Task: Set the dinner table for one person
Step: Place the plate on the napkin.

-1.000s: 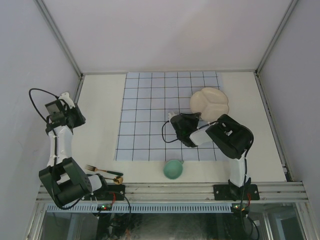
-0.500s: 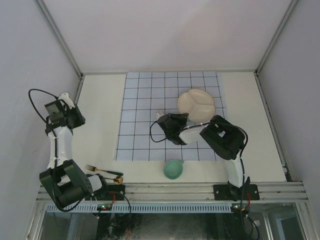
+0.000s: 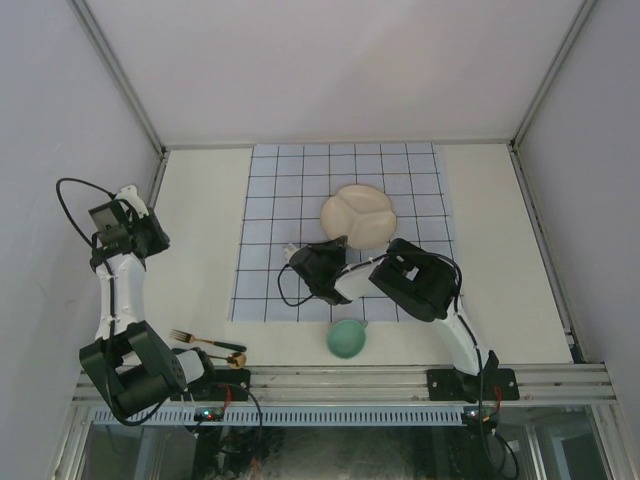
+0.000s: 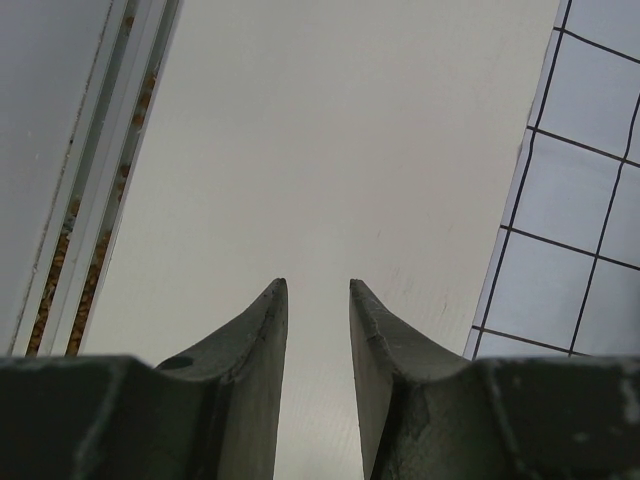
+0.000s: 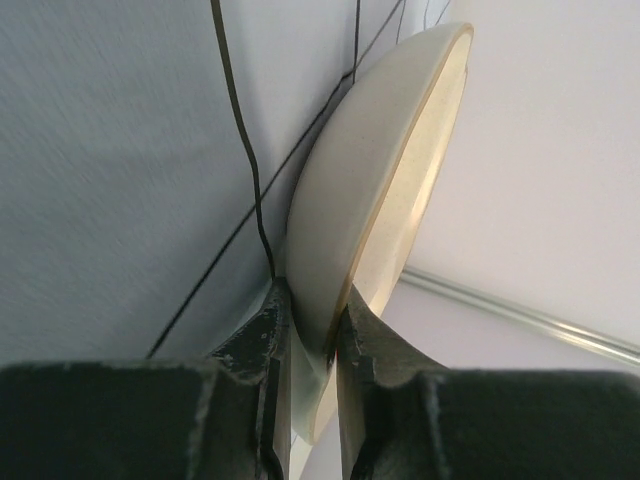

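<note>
A cream divided plate [image 3: 358, 215] sits over the pale-blue grid cloth [image 3: 280, 200] on the cream-white dinner table [image 3: 200, 230]. My right gripper [image 3: 338, 243] is shut on the plate's near rim; in the right wrist view the plate [image 5: 380, 180] stands edge-on between the fingers [image 5: 262, 335]. My left gripper [image 4: 317, 290] is open and empty, held over bare table at the far left [image 3: 128, 215]. A teal cup [image 3: 346, 338] stands near the front edge. A gold fork [image 3: 205, 341] and spoon [image 3: 232, 359] lie at the front left.
White walls and metal frame rails [image 3: 130, 90] enclose the table. The arm bases sit on the aluminium rail [image 3: 350, 380] along the near edge. The cloth's left edge shows in the left wrist view [image 4: 580, 200].
My right gripper has carried the plate leftward above the cloth, from the right side toward the middle. The left arm has not moved.
</note>
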### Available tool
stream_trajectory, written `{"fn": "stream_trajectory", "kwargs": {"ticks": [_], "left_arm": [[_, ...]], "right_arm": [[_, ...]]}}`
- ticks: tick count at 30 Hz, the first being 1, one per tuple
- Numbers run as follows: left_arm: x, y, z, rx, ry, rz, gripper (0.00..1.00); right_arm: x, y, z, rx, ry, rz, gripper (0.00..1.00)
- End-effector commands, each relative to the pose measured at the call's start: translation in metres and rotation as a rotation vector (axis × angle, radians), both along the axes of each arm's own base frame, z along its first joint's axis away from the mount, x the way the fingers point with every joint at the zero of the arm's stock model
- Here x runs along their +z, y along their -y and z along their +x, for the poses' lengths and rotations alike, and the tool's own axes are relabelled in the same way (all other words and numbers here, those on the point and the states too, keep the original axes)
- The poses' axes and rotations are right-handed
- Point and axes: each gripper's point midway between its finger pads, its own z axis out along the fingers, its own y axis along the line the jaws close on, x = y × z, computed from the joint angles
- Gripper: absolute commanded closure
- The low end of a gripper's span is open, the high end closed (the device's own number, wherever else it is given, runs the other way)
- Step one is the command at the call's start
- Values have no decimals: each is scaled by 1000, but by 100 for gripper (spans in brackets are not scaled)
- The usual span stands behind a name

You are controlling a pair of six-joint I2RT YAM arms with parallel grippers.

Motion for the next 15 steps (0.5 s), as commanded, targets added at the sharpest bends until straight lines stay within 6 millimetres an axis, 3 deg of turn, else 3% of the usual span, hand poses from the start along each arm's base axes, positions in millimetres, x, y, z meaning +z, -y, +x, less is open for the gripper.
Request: {"fn": "stream_trajectory", "kwargs": {"ticks": [1,7,15], "left_arm": [[24,-6,3,10,64,37,64],[20,-8,1,11,53,47,64],[19,-12,-1,20,52,51,64]], "right_arm": [[75,-24,14,-63,221,60,100],[75,-41,16,-41,221,64,100],[67,-44,13,-39,195,62,100]]}}
